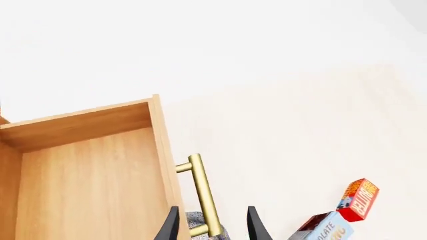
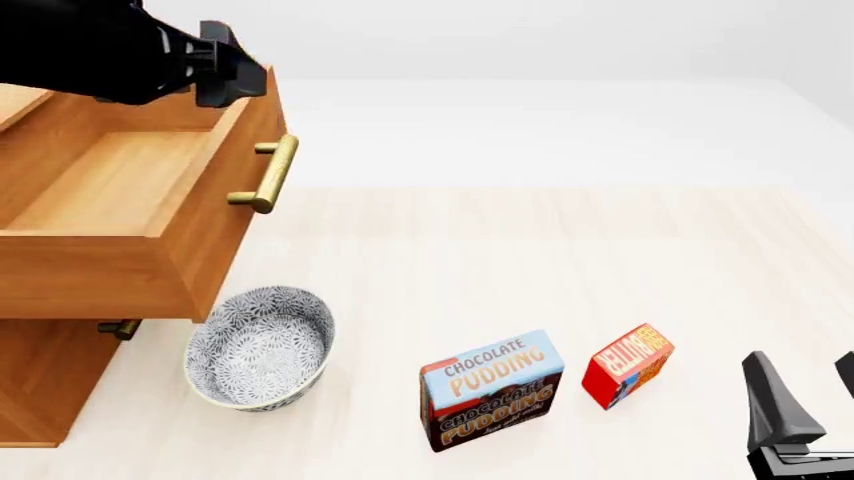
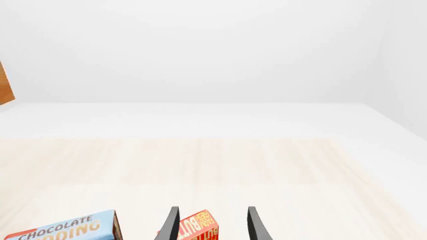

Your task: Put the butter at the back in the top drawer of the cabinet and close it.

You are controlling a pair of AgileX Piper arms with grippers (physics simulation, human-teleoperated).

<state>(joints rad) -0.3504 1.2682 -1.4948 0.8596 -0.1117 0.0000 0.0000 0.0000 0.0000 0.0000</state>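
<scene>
Left black gripper (image 1: pixel 212 226), jaws apart, hovers over the pulled-out light-brown wooden top drawer (image 2: pixel 120 200); right gripper (image 3: pixel 212 224), open, at the table's near-right corner. One small red butter box (image 2: pixel 629 364).

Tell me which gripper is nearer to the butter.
The right. The right gripper sits just right of the butter, apart from it. The left gripper is far off, above the top drawer.
</scene>
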